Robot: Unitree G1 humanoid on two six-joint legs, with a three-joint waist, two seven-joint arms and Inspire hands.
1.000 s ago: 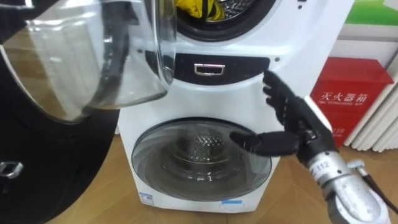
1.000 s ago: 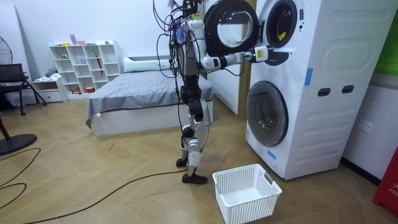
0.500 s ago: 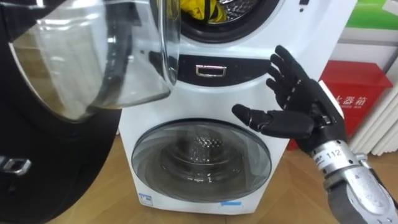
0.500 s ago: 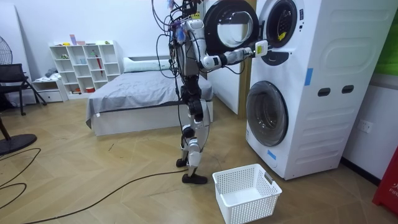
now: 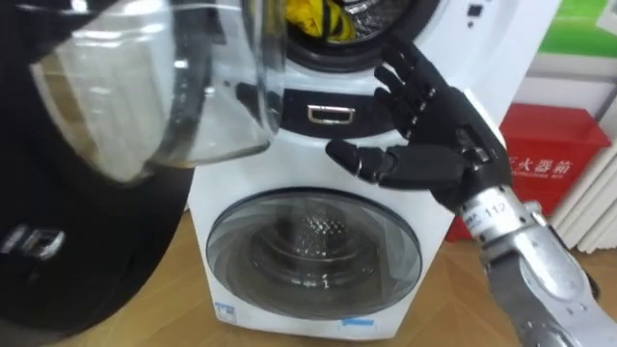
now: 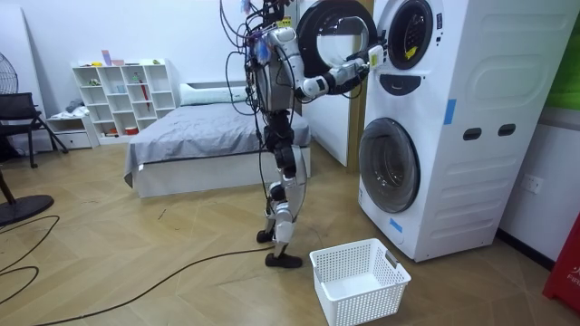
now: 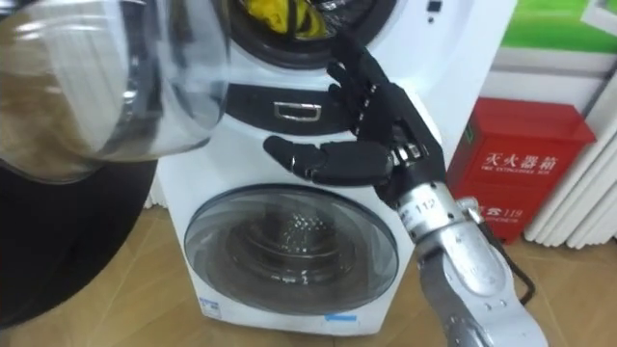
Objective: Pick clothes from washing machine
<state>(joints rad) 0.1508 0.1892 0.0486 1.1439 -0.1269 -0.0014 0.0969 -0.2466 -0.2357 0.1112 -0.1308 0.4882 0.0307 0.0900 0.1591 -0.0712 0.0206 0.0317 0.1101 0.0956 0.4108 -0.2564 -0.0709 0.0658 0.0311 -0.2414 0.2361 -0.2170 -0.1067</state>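
Yellow clothes point(image 5: 307, 13) lie inside the upper drum of the stacked white washing machine point(image 6: 435, 118). Its round door with the clear glass bowl point(image 5: 145, 87) hangs open on the left. My right hand point(image 5: 436, 166) is open, fingers spread and thumb pointing left, held in front of the machine's dark panel just below the drum's opening. It holds nothing. In the room view I stand facing the machine with the right hand point(image 6: 370, 60) raised to the upper door. The lower machine's door point(image 5: 313, 246) is shut.
A white laundry basket point(image 6: 360, 279) stands on the wood floor by my feet, in front of the lower machine. A red box point(image 5: 540, 154) and a white radiator point(image 5: 600, 207) sit right of the machine. A bed point(image 6: 199, 136) lies behind me.
My right hand has risen and moved left, from beside the lower door up to just under the upper drum's opening. It stays open and holds nothing.
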